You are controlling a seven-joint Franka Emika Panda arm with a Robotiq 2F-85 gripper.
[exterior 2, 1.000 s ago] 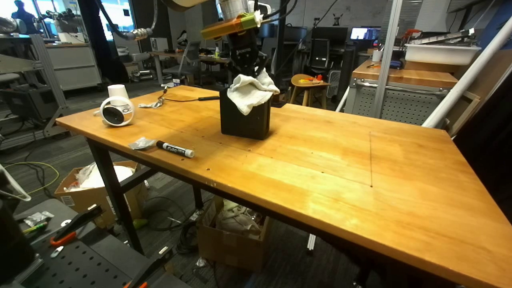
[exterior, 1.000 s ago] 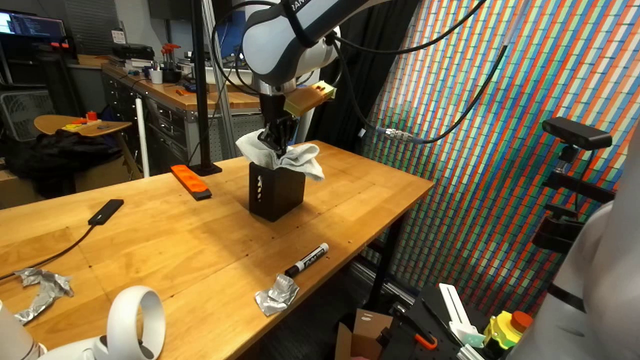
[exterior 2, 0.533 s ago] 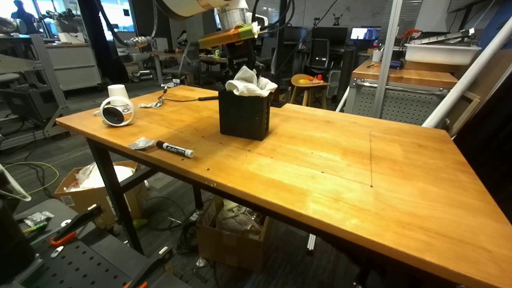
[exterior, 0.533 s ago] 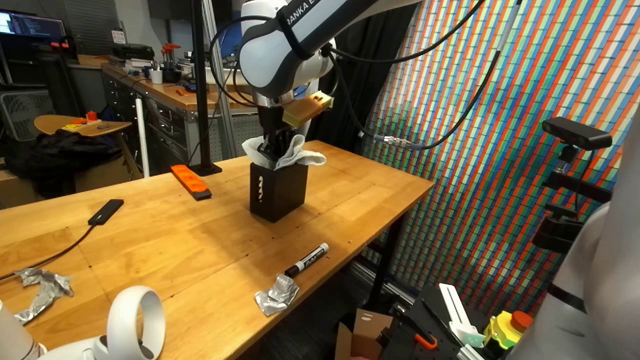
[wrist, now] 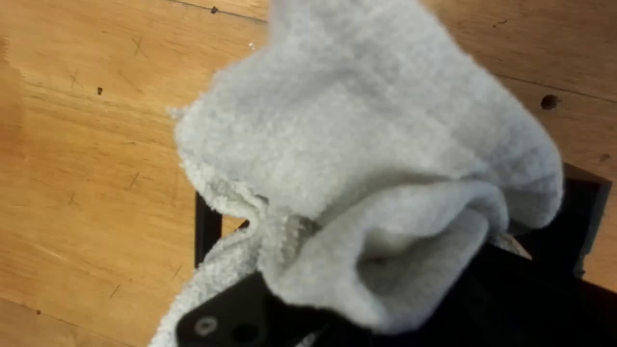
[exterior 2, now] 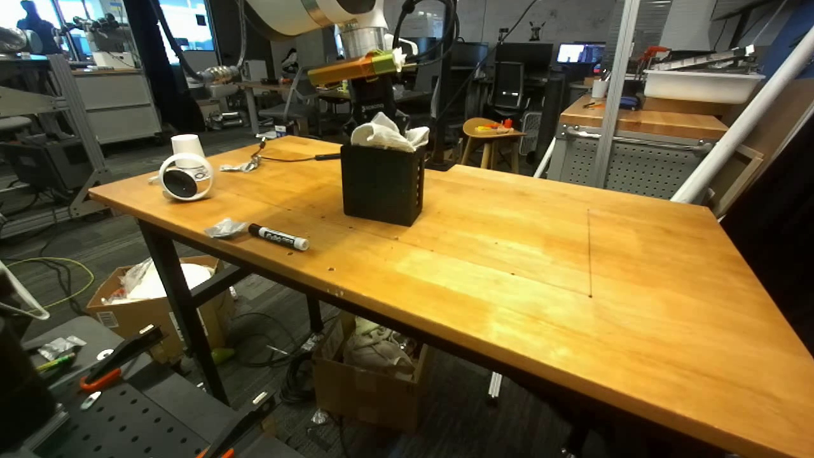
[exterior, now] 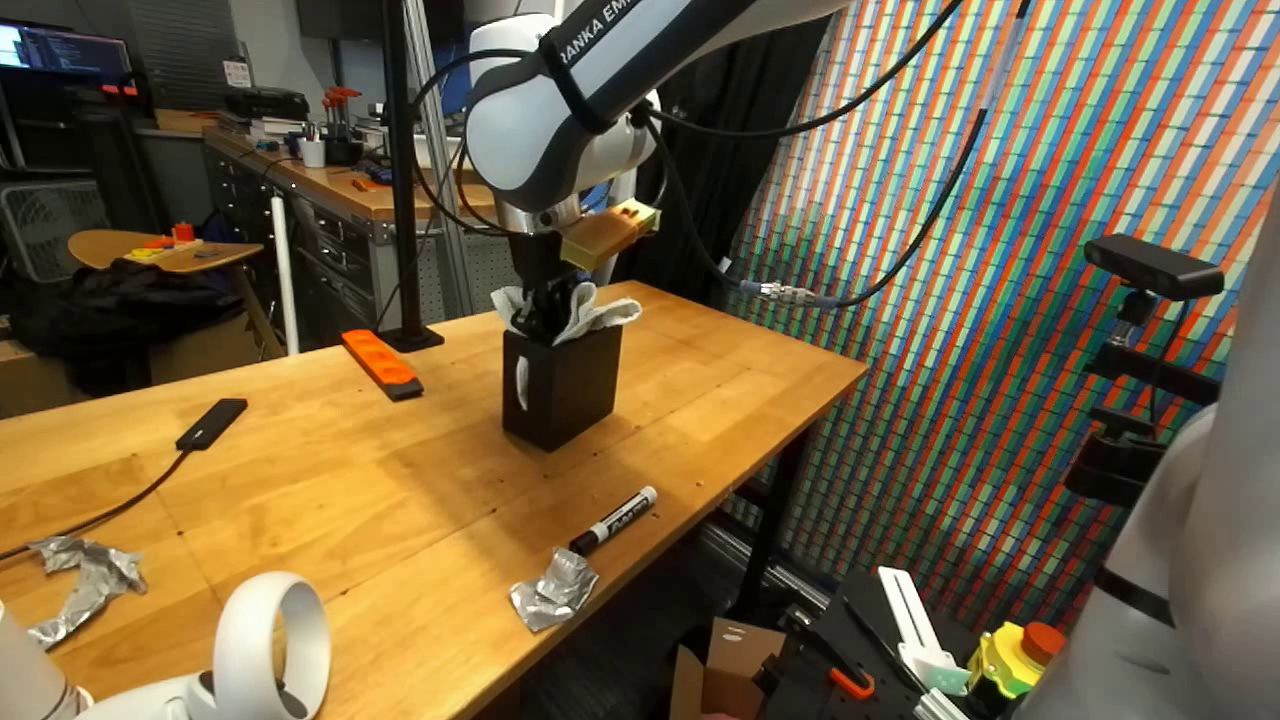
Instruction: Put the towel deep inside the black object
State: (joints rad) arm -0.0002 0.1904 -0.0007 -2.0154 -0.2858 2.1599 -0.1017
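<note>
One towel (wrist: 366, 125), pale and bunched, is lodged in the mouth of an upright black box (exterior: 580, 390); its lower part is hidden by the walls, and its upper folds are seen above the rim, one flap jutting past it. The gripper (exterior: 545, 318) is flanked by this cloth, a fold being shown on either side. Its fingertips are concealed by towel and black box; whether they are spread apart or clamped on the cloth cannot be told.

One robot arm (exterior: 535, 140), white and grey, is extended from the top edge of both exterior views and bent, with the gripper pointed down into the box opening. An orange-and-yellow block (exterior: 605, 237) is mounted at the wrist.

One wooden table (exterior 2: 540, 254), pitted with small dark holes, by which the black box is borne. Also laid on it: a white ringed controller (exterior: 245, 640); crumpled foil (exterior: 555, 590), just beside the dark end of a marker (exterior: 613, 520); a black hub (exterior: 212, 424) with its cable; an orange-topped strip (exterior: 380, 365).

Two cardboard boxes are set below the tabletop. Beyond, one large panel (exterior: 900, 400) is covered in many-coloured tiles. Farther back, a stool (exterior 2: 475, 123) and a workbench (exterior 2: 648, 119) topped by a white tub (exterior 2: 699, 92) are seen.
</note>
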